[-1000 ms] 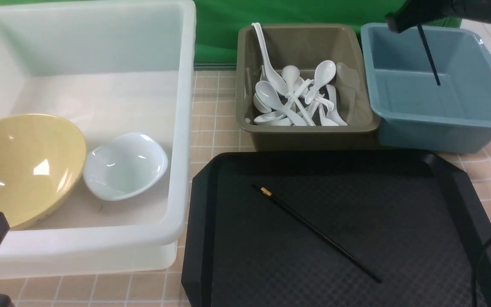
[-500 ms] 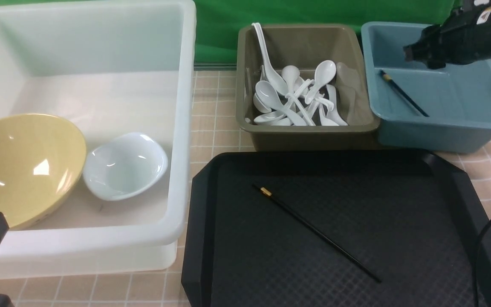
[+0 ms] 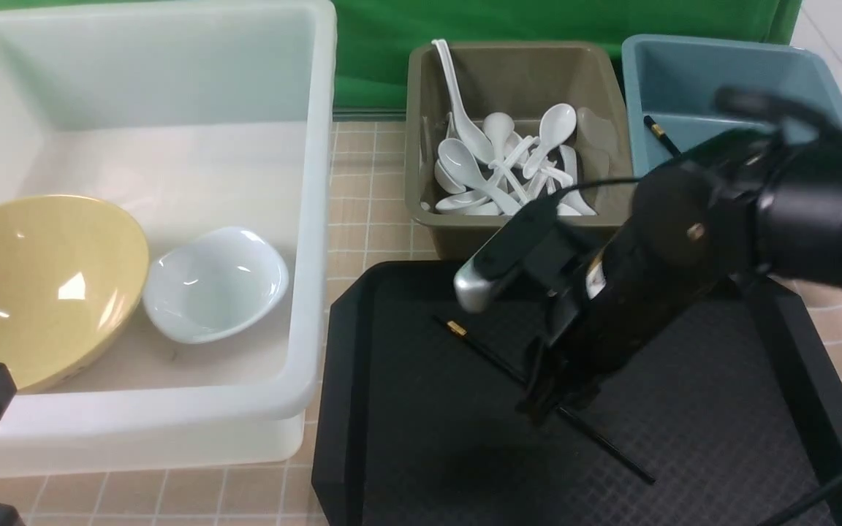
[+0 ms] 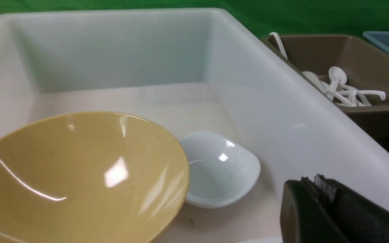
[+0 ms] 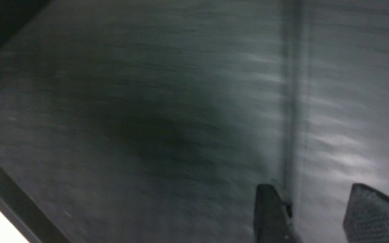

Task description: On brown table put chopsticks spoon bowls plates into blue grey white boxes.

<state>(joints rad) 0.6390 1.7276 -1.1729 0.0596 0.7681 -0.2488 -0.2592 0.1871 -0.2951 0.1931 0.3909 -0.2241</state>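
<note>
Where the black textured octagonal tray (image 3: pixel 421 453) lies nearest, the robot's black right gripper (image 3: pixel 549 387) hangs over it, fingers parted and empty, partly hiding a thin black gold-banded chopstick (image 3: pixel 604 442). Left of the tray, the black left gripper (image 4: pixel 311 192) is clenched near the big translucent white tub (image 3: pixel 304 241), which holds a glossy mustard-yellow bowl (image 3: pixel 48 285) and a small white bowl (image 3: pixel 216 285). Beyond the tray, the olive-grey plastic tub (image 3: pixel 531 62) contains white spoons (image 3: pixel 465 164); the right arm (image 3: pixel 816 204) blocks part of the dusty-blue tub (image 3: pixel 728 62) and its chopstick (image 3: pixel 661 135).
</note>
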